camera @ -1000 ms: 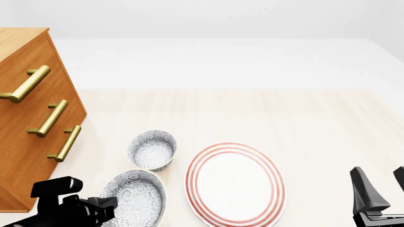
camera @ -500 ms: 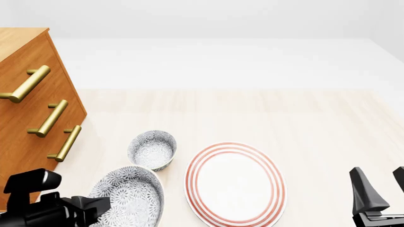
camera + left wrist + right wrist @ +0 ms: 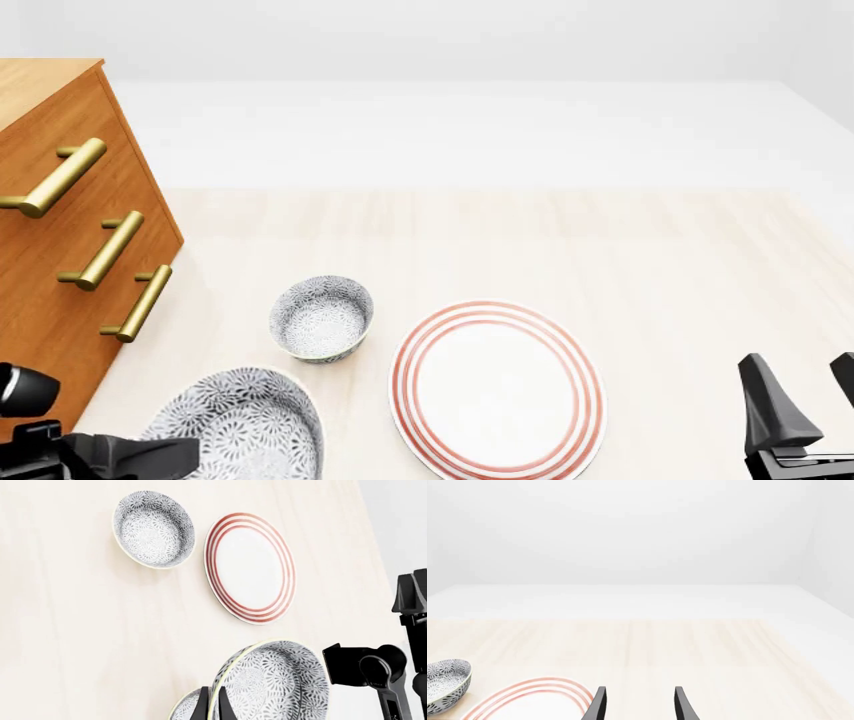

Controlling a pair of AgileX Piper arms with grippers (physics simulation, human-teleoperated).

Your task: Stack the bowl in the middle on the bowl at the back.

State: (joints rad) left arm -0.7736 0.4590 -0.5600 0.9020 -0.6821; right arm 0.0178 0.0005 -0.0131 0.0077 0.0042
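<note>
The bowl at the back [image 3: 322,318] [image 3: 153,529] stands upright on the table, white with a grey speckle pattern. The bowl in the middle [image 3: 240,432] [image 3: 275,682], its look-alike, hangs tilted at the near left. My left gripper [image 3: 127,457] [image 3: 212,711] is shut on its rim, one finger inside and one outside. The held bowl is nearer than the back bowl, to its left and apart from it. My right gripper [image 3: 806,405] [image 3: 639,704] is open and holds nothing, low at the near right.
A red-ringed white plate [image 3: 497,388] [image 3: 250,567] [image 3: 537,695] lies right of the bowls. A wooden drawer cabinet [image 3: 60,260] with brass handles stands along the left edge. A sliver of another speckled bowl [image 3: 185,707] shows beside my left finger. Right arm parts [image 3: 370,667] cross the left wrist view.
My left gripper has carried the held bowl leftward and toward the near edge, away from the back bowl. The right arm, back bowl and plate have not moved.
</note>
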